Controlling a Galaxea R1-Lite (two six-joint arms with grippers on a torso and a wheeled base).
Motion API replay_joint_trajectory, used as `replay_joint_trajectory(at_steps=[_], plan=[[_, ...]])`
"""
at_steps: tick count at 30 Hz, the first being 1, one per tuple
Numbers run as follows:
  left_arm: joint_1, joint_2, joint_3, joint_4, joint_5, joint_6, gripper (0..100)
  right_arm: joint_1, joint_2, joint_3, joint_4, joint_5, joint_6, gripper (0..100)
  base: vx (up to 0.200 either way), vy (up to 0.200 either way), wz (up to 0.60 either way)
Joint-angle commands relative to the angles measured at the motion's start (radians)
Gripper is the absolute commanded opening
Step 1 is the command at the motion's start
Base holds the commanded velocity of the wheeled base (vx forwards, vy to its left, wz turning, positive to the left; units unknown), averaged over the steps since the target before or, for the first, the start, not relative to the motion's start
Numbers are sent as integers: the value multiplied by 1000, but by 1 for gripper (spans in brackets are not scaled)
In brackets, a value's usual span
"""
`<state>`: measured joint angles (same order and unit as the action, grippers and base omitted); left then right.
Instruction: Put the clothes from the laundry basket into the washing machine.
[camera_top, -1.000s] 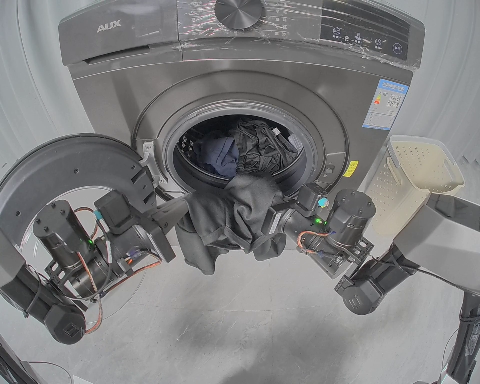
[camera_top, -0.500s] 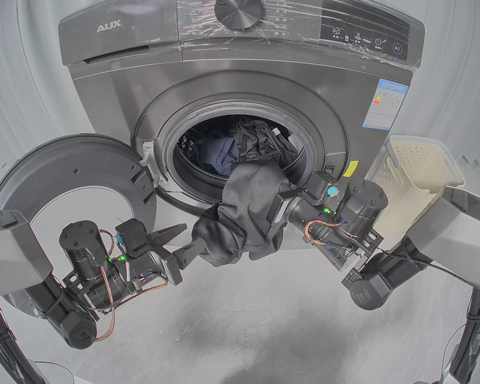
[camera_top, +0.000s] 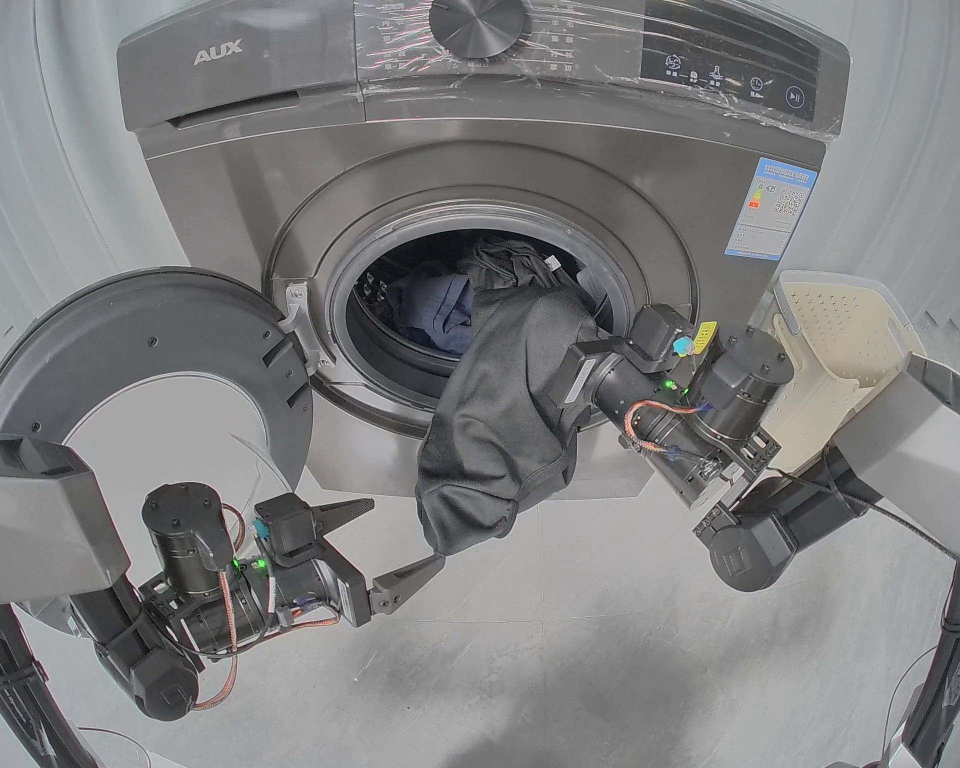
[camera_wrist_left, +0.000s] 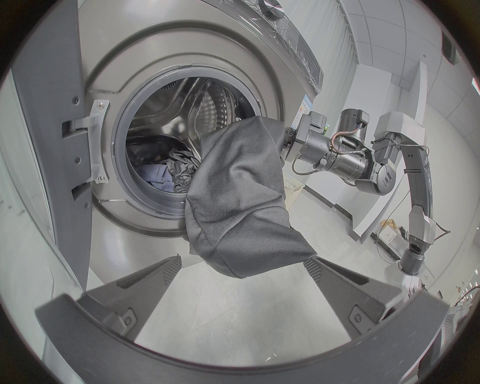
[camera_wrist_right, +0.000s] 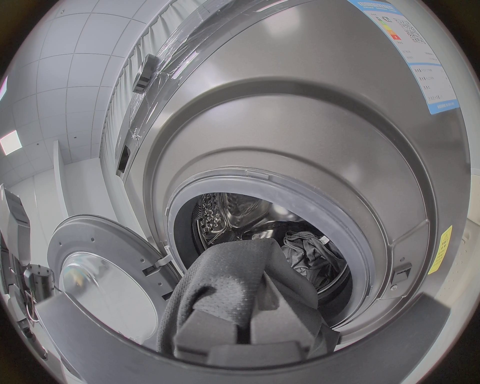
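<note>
Dark crumpled clothes (camera_top: 510, 268) already lie inside the steel-grey front-loading washing machine (camera_top: 250, 190), the right gripper (camera_wrist_right: 245, 327) clamps a dark grey fabric garment (camera_top: 500, 420) half over its rim, and the left gripper (camera_top: 385, 545) is spread open.

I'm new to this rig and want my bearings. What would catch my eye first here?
A dark grey garment droops over the drum rim of the washing machine, its upper end clamped in the right pincer. The left pincer gapes open low down, just below the cloth's hanging end. A cream laundry basket sits to the machine's right.
</note>
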<state>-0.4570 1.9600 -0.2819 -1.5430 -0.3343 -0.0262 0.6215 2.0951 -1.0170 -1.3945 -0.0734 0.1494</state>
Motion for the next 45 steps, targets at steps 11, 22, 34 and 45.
replay_joint_trajectory(at_steps=[11,22,34,45], plan=[[-14,10,27,0,-6,42,100,-3,-6,-12,-1,0,3,0,0,0,0],[-32,23,89,0,-31,69,100,-25,46,-72,-3,-2,3,0,0,0,0],[-34,63,24,1,-57,65,100,57,14,-21,-18,-9,6,0,0,0,0],[-49,171,-224,-2,8,20,100,158,-70,89,-23,-11,6,0,0,0,0]])
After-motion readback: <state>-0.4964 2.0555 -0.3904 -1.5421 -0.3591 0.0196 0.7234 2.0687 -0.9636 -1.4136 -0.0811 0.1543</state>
